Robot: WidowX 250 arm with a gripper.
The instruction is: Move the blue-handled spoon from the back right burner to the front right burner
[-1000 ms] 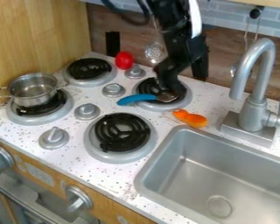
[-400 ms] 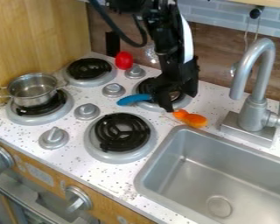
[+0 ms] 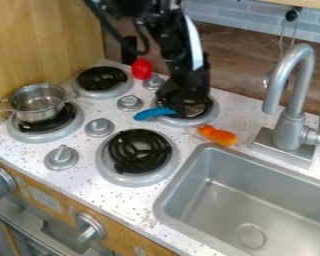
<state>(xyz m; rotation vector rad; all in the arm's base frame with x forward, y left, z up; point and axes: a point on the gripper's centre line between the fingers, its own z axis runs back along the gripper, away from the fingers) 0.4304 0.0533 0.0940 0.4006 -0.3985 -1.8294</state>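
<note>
The black gripper (image 3: 183, 104) hangs low over the back right burner (image 3: 206, 118), covering much of its coil. Beneath and beside it lies a utensil with a blue handle (image 3: 153, 114) that sticks out to the left over the burner's rim. Part of the utensil's metal head (image 3: 195, 109) shows by the gripper; whether the two touch is unclear. An orange object (image 3: 217, 135) with two rounded parts rests on the counter just in front of this burner.
A metal pot (image 3: 38, 102) sits on the left burner. A red object (image 3: 142, 69) stands at the back near a grey knob (image 3: 153, 82). The front burner (image 3: 139, 151) holds nothing. At the right are the sink (image 3: 164, 202) and its tall faucet (image 3: 294, 105).
The gripper has come from the back down over the right burner, swung forward, then shifted left toward the blue handle. The utensil and the orange object look unmoved.
</note>
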